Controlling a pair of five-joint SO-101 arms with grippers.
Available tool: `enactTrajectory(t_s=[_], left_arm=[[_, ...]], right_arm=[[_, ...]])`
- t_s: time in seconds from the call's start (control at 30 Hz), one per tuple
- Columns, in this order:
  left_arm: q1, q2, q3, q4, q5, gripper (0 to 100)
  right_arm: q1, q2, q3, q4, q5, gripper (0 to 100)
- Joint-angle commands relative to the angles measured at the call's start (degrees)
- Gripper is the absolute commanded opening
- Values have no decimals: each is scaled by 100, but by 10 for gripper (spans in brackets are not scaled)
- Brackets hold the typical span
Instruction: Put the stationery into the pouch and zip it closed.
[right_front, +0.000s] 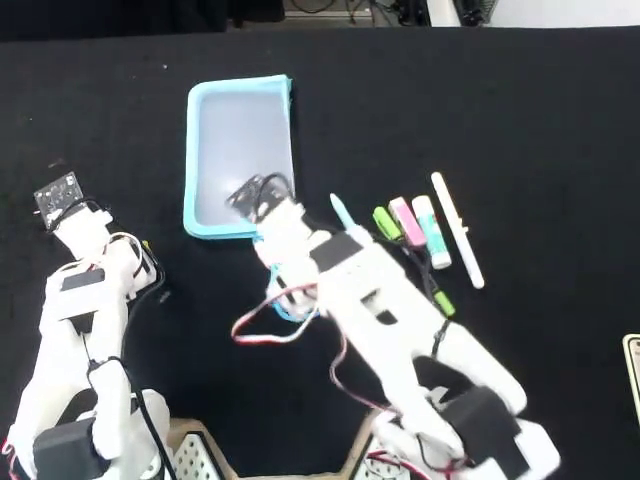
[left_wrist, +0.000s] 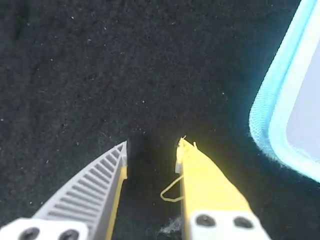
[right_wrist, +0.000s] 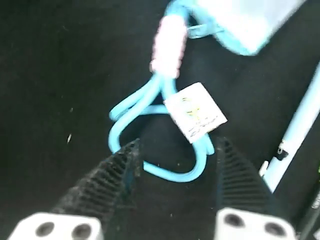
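Observation:
The light blue pouch (right_front: 240, 150) lies flat on the black table, and its edge (left_wrist: 280, 115) also appears in the left wrist view. A blue cord loop (right_wrist: 150, 105) with a white tag (right_wrist: 195, 111) hangs from the pouch's corner (right_wrist: 240, 25). My right gripper (right_wrist: 172, 150) is open just over this loop, holding nothing. The right arm (right_front: 370, 290) covers the cord in the high view. A blue pen (right_front: 342, 212), green (right_front: 386, 222), pink (right_front: 407, 220) and mint (right_front: 432, 232) markers and a white pen (right_front: 457, 230) lie to the right of the pouch. My left gripper (left_wrist: 152, 147) is open and holds nothing, over bare cloth left of the pouch.
The left arm (right_front: 85, 290) stands at the table's left front. A red cable (right_front: 265, 330) loops under the right arm. The green marker's other end lies beside the right arm. A pale object (right_front: 633, 370) pokes in at the right edge.

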Motion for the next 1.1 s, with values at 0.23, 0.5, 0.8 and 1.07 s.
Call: enactTrajectory(t_s=[0.23,0.5,0.8,1.07], left_arm=[[-40,-26,-356,18,70,159],[-40,-26,-356,18,70,159],[-57,-26,-356,18,70,159],[-66,-26,-330,26,62,159]], right_arm=[[44,-57,760,-1064,870,282],[651,804,215,-1029,1442,11],[1626,-1182,-409,1943,862,11],[1697,-2633,1095,2321,1424,64]])
